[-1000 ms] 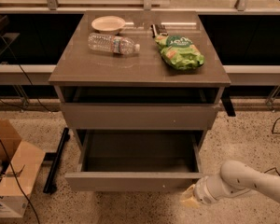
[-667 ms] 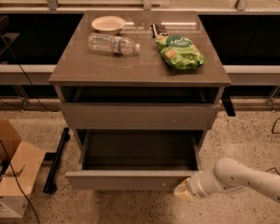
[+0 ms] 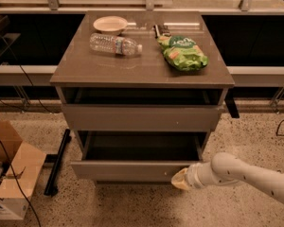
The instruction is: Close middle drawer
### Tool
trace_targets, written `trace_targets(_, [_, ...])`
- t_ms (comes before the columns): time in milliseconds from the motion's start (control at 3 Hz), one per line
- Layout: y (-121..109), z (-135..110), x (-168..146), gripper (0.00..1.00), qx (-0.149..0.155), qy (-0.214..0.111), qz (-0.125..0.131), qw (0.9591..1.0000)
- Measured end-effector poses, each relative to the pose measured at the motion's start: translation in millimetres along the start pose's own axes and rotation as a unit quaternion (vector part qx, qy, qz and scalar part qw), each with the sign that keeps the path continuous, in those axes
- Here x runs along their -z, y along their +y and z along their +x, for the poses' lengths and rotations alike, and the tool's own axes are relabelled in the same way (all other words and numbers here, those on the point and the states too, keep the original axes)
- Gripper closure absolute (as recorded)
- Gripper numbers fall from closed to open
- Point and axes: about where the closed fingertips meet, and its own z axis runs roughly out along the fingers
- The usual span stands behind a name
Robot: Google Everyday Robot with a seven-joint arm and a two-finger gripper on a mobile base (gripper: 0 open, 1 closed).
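Note:
The middle drawer [image 3: 128,170] is pulled out of the grey cabinet, and its dark grey box interior [image 3: 142,148] shows from above. Its plain flat front faces me low in the camera view. My gripper [image 3: 181,179], a pale tip on a white arm coming in from the lower right, rests against the right end of that front panel. A taller, wider grey drawer front [image 3: 142,117] sits above the open drawer, with a dark gap under the cabinet top.
On the cabinet top [image 3: 85,65] lie a clear plastic bottle [image 3: 114,44], a pale bowl [image 3: 110,24] and a green chip bag [image 3: 183,53]. A cardboard box [image 3: 12,183] and a black bar [image 3: 57,162] are on the speckled floor at the left.
My gripper has moved level toward the cabinet, against the drawer's front panel. The drawer front has slid back a little toward the cabinet.

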Motion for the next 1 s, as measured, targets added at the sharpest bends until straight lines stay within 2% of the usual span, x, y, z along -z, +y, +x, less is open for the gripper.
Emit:
trace_targets(333, [0.1,0.0,0.0,1.0,0.0,0.0,0.0,1.0])
trace_targets(667, [-38.5,-22.0,2.8,1.0,0.02,-0.018,0.036,0.999])
trace_targets(1000, [-72.6,-42.8,8.3,0.74,0.035,-0.034,0.073,0.9962])
